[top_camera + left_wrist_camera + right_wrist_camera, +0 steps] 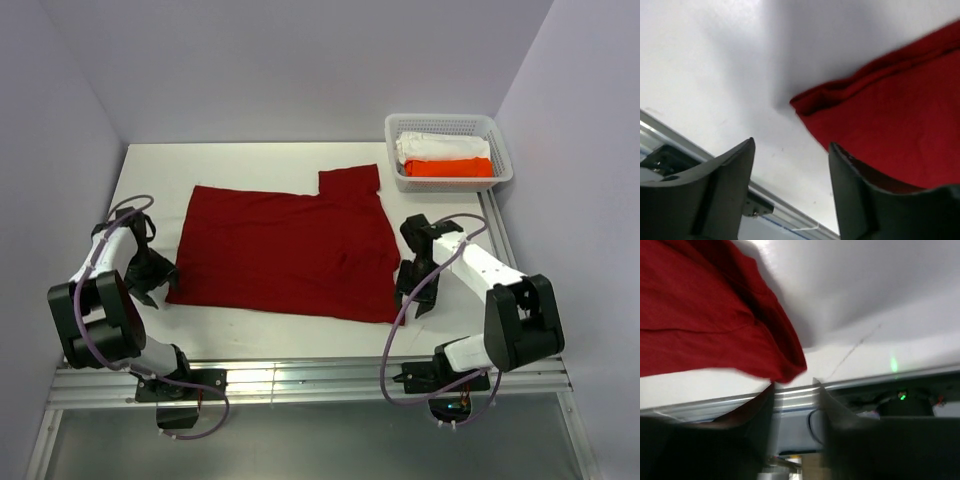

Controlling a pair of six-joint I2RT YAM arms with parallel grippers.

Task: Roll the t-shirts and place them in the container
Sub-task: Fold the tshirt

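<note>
The dark red t-shirt (285, 245) lies spread flat across the middle of the table, one sleeve sticking out at the back right. My left gripper (152, 280) is open and empty by the shirt's near left corner. In the left wrist view that corner (807, 102) lies just beyond the gripper (790, 146), and the right finger overlaps the cloth. My right gripper (412, 290) is open at the near right corner. In the right wrist view that corner (787, 367) lies just beyond the gripper (793, 384). The white t-shirt (440, 146) and the orange t-shirt (448, 167) lie rolled in the basket.
A white mesh basket (500, 150) stands at the back right corner. The table's near metal rail (300, 380) runs just behind both grippers and shows in both wrist views. Purple cables loop off both arms.
</note>
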